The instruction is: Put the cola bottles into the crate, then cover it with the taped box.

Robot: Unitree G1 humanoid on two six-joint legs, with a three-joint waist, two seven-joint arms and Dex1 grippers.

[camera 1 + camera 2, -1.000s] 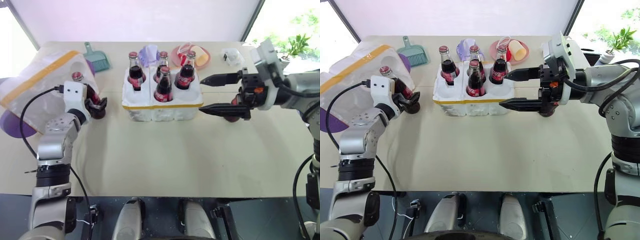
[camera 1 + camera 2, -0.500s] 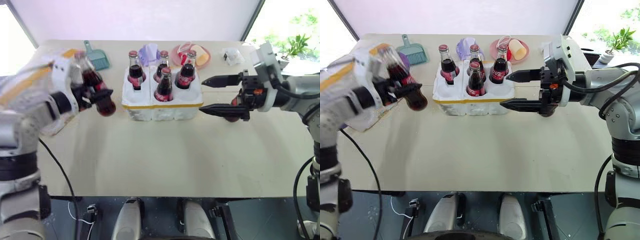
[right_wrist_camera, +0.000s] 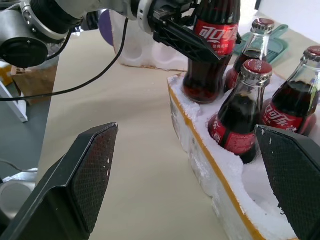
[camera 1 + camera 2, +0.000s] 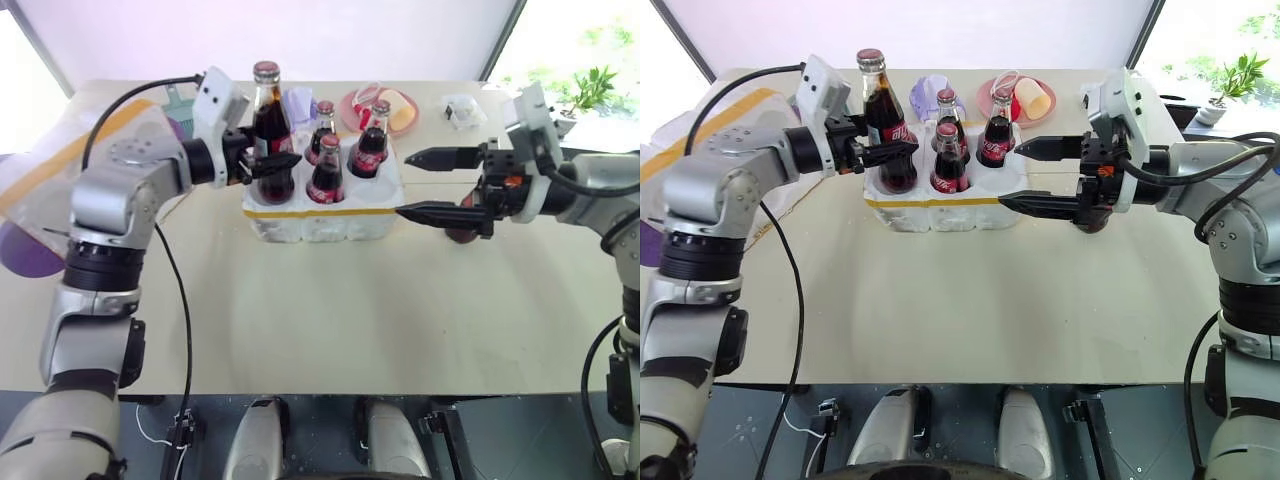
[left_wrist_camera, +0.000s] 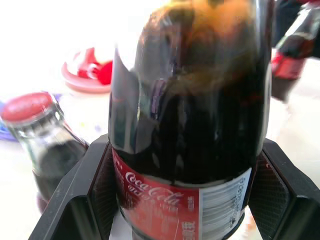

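My left gripper [image 4: 270, 160] is shut on a cola bottle [image 4: 266, 112] with a red cap and red label. It holds the bottle upright, base at the mouth of the front-left well of the crate [image 4: 325, 218], a low white foam tray with a yellow strip. Its black fingers [image 5: 82, 190] clasp the bottle at the label. Several more cola bottles [image 4: 328, 170] stand in the crate. My right gripper [image 4: 405, 184] hangs open just right of the crate, pointing at it. The taped box [image 4: 60, 165], white with a yellow band, lies at the far left behind my left arm.
A dark reddish round thing [image 4: 460, 232] sits partly hidden under my right gripper. Along the table's back edge are a teal dustpan [image 4: 182, 96], a purple item [image 4: 298, 100], a pink plate [image 4: 398, 108] and a small wrapped packet [image 4: 463, 108]. The near half of the table is bare.
My left arm lifted the bottle from beside the taped box, swung it right and stood it upright over the crate's front-left corner. The right arm has stayed put.
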